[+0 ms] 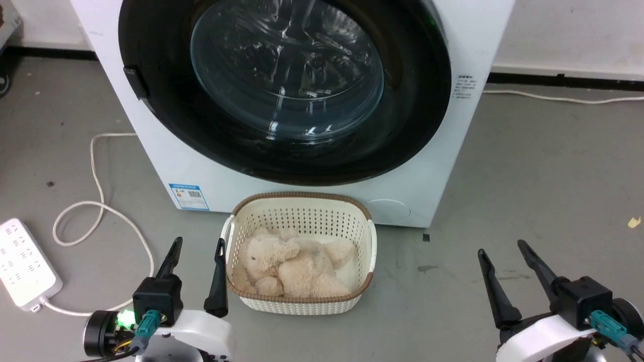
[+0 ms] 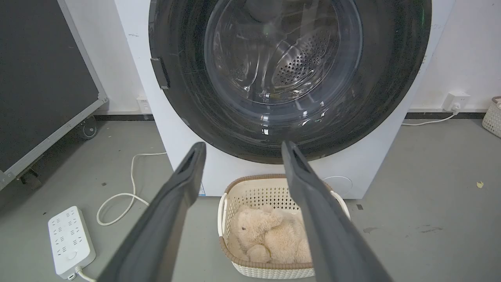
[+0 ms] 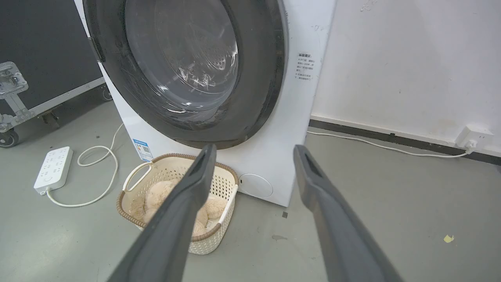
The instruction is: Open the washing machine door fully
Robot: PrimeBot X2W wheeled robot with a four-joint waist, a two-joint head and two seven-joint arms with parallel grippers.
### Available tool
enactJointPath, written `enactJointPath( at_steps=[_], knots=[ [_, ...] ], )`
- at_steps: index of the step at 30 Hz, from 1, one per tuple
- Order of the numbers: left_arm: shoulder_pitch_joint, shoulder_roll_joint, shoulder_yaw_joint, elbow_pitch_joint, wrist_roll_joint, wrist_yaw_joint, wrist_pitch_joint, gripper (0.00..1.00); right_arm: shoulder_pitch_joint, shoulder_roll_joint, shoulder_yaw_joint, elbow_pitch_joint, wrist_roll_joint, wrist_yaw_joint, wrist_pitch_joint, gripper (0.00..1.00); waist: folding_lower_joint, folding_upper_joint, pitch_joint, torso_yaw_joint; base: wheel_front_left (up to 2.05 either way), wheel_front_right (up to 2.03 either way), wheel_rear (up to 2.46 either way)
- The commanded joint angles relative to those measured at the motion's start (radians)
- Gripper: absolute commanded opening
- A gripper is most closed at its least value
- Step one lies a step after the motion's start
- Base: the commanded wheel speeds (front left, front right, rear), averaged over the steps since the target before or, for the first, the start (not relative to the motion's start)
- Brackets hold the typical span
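left end effector [image 1: 199, 242]: spread, empty | right end effector [image 1: 501, 247]: spread, empty

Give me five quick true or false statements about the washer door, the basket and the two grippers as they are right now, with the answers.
1. The washing machine door is closed. True.
2. The left gripper is shut on the door. False: it is open and empty, low beside the basket.
3. The basket holds a plush toy and sits below the door. True.
4. The right gripper holds the plush toy. False: it is open, empty and well apart from the basket.
5. The power strip lies on the robot's right. False: it lies on its left.
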Motion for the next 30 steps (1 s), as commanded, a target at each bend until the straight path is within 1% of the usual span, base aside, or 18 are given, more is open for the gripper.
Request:
enactJointPath(
  at_steps=[1,2,3,4,5,11,16,22,26,27,28,29,30],
  knots=[
    [-0.011,0.000,-0.006,-0.007,-0.007,0.005,-0.010,1.00,-0.015,0.001,-0.004,-0.009,0.012,0.000,-0.011,1.00,-0.0001,0.0000,0.010,0.004,0.00,0.00,0.00],
    [-0.013,0.000,-0.008,-0.008,-0.007,0.005,-0.012,1.00,-0.018,0.001,-0.006,-0.010,0.014,0.000,-0.013,1.00,-0.0001,0.0000,0.015,0.006,0.00,0.00,0.00],
    [-0.015,0.000,-0.010,-0.008,-0.008,0.005,-0.014,1.00,-0.021,0.001,-0.008,-0.010,0.017,0.000,-0.015,0.89,-0.0001,0.0000,0.018,0.007,0.00,0.00,0.00],
    [-0.017,0.000,-0.011,-0.008,-0.008,0.005,-0.016,1.00,-0.024,0.001,-0.009,-0.010,0.019,0.000,-0.017,0.34,-0.0001,0.0000,0.022,0.009,0.00,0.00,0.00],
    [-0.018,0.000,-0.012,-0.008,-0.009,0.006,-0.018,1.00,-0.028,0.001,-0.010,-0.011,0.020,0.000,-0.019,0.00,-0.0001,0.0000,0.026,0.010,0.00,0.00,0.00],
    [-0.029,0.000,-0.021,-0.013,-0.010,0.010,-0.031,1.00,-0.068,0.001,-0.023,-0.013,0.037,-0.001,-0.030,0.00,-0.0001,0.0000,0.051,0.016,0.00,0.00,0.00],
    [-0.039,0.000,-0.029,-0.016,-0.009,0.011,-0.041,1.00,-0.127,-0.016,-0.029,-0.017,0.078,-0.001,-0.009,0.00,-0.0001,0.0000,0.072,0.020,0.00,0.00,0.00],
    [-0.050,0.000,-0.034,-0.021,-0.008,0.011,-0.054,1.00,-0.206,-0.042,-0.037,-0.018,0.158,-0.001,0.040,0.00,-0.0001,0.0000,0.096,0.029,0.00,0.00,0.00],
    [-0.054,0.000,-0.037,-0.025,-0.010,0.013,-0.062,1.00,-0.266,-0.043,-0.058,-0.013,0.220,-0.001,0.076,0.00,-0.0001,0.0000,0.111,0.038,0.00,0.00,0.00],
    [-0.054,0.000,-0.037,-0.025,-0.010,0.013,-0.062,1.00,-0.266,-0.043,-0.058,-0.013,0.220,-0.001,0.076,0.00,-0.0001,0.0000,0.111,0.038,0.00,0.00,0.00],
    [-0.056,0.000,-0.037,-0.027,-0.011,0.014,-0.067,1.00,-0.301,-0.039,-0.072,-0.008,0.255,-0.001,0.094,0.00,-0.0001,0.0000,0.120,0.043,0.00,0.00,0.00],
    [-0.056,0.000,-0.037,-0.027,-0.011,0.014,-0.067,1.00,-0.301,-0.039,-0.072,-0.008,0.255,-0.001,0.094,0.00,-0.0001,0.0000,0.120,0.043,0.00,0.00,0.00],
    [-0.060,0.000,-0.038,-0.030,-0.012,0.015,-0.071,1.00,-0.339,-0.034,-0.092,0.000,0.287,-0.001,0.114,0.00,-0.0001,0.0000,0.130,0.047,0.00,0.00,0.00]
  ],
)
